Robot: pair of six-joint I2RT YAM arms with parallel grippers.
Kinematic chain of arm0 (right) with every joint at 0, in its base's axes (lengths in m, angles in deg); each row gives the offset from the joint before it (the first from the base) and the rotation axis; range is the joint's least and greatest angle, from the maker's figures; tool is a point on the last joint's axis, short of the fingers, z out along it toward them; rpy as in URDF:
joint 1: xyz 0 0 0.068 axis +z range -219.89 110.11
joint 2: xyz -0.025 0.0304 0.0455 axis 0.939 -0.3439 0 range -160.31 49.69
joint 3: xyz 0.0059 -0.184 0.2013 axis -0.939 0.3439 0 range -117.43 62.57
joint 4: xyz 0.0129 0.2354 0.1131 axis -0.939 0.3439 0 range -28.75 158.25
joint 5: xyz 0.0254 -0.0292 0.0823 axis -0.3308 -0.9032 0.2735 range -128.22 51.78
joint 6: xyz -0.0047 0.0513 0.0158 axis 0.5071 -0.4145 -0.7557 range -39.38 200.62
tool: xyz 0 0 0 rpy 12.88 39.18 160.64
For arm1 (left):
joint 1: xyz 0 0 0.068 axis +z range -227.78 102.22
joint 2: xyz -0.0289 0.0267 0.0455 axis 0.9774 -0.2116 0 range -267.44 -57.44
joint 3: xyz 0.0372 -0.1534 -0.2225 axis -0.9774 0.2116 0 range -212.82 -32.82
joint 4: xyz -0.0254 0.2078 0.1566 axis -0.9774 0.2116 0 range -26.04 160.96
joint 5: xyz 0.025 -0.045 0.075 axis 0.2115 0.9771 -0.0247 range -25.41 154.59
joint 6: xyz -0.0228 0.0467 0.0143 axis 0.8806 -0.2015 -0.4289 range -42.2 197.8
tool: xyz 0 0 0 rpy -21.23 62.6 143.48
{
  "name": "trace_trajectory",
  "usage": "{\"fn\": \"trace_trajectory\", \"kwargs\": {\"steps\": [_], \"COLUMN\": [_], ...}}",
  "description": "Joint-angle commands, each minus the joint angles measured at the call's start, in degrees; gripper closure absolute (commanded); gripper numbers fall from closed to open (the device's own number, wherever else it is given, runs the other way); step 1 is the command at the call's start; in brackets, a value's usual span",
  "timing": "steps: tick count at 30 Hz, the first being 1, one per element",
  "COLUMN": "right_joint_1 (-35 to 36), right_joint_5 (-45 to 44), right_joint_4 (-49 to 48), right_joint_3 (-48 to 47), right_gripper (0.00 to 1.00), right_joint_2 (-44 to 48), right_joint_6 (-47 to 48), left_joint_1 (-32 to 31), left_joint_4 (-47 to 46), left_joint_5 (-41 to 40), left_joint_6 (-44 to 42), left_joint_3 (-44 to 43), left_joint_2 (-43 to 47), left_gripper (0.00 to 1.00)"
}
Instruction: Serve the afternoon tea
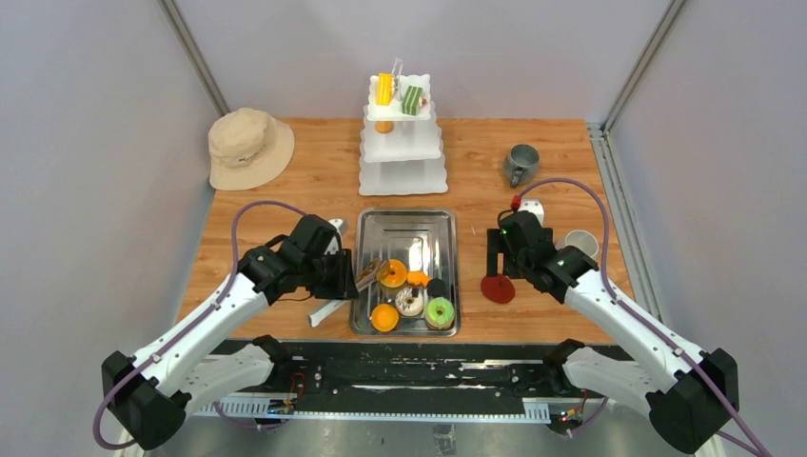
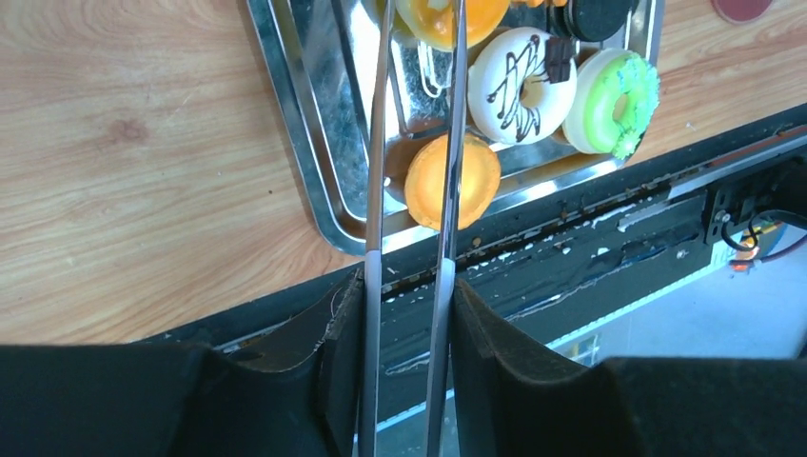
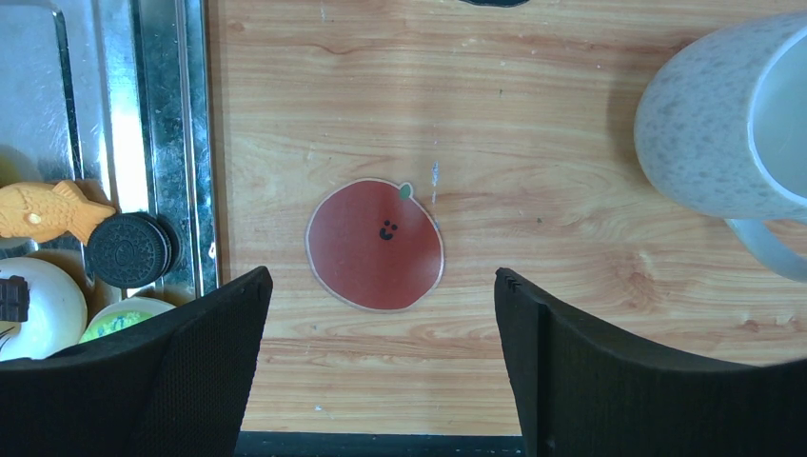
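**A:** What is the left pincer (image 2: 407, 297) doing?

**B:** It is clamped on a pair of metal tongs (image 2: 376, 143), its pads pressed against both blades. The blades run up the middle of the wrist view, over the steel tray (image 2: 305, 143). They pass above the round orange pastry (image 2: 423, 190) towards the orange donut (image 2: 485, 14) at the upper edge.

**A:** Do the tips have the donut?

**B:** I cannot tell. They run off the top of that view, and from above they are too small to read.

**A:** How would you do the pickup well?

**B:** I'd straddle one piece only and squeeze gently, since the toys look soft and the blades are slick. Then lift straight up before swinging away. The white donut (image 2: 519, 86) and green donut (image 2: 614, 100) lie just beside it, to the right, and a slanted pull could drag them.

**A:** And where does it go?

**B:** Probably to the tiered stand (image 1: 403, 143) at top centre of the overhead view. Its bottom tier looks bare.

**A:** The other arm?

**B:** The right pincer (image 3: 381, 286) hangs wide open and holds nothing. It is above an apple-shaped mat (image 3: 376, 243) on the surface (image 1: 314, 181). The pale mug (image 3: 723, 124) stands at the upper right of its view, and the grey mug (image 1: 521, 162) is farther back.
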Motion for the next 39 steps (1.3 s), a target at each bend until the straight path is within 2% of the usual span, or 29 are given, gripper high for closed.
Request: {"fn": "trace_trajectory", "kwargs": {"steps": [1, 4, 5, 14, 20, 26, 32, 39], "right_joint_1": [0.40, 0.44, 0.44, 0.45, 0.42, 0.42, 0.42, 0.30], "right_joint_5": [-0.01, -0.21, -0.30, -0.72, -1.75, -2.16, 3.93, -0.09], "right_joint_4": [-0.30, -0.27, -0.26, -0.10, 0.69, 1.12, -4.05, -5.58], "right_joint_3": [0.68, 0.61, 0.68, 0.74, 0.72, 0.68, 1.49, 3.24], "right_gripper": [0.14, 0.14, 0.14, 0.14, 0.14, 0.14, 0.13, 0.13], "right_joint_2": [0.26, 0.37, 0.35, 0.39, 1.47, 3.11, 9.26, 13.58], "right_joint_6": [0.16, 0.33, 0.27, 0.32, 0.30, 0.14, 2.28, 1.57], "left_joint_1": [0.57, 0.61, 0.61, 0.61, 0.57, 0.52, 0.52, -1.49], "left_joint_4": [-0.50, 0.15, 0.52, 3.37, 2.21, -1.31, -1.37, -2.71], "left_joint_5": [0.42, 0.32, -0.02, -7.39, -8.75, -8.62, -6.94, -13.74], "left_joint_6": [-2.05, -3.78, -4.36, -12.94, -15.36, -16.53, -19.72, -25.43], "left_joint_3": [-4.62, -6.59, -7.22, -16.25, -22.90, -25.73, -27.92, -31.60], "left_joint_2": [0.27, -0.35, -0.53, -5.06, -9.18, -10.80, -11.71, -12.44], "left_gripper": [0.88, 0.99, 1.00, 1.00, 1.00, 1.00, 1.00, 1.00]}}
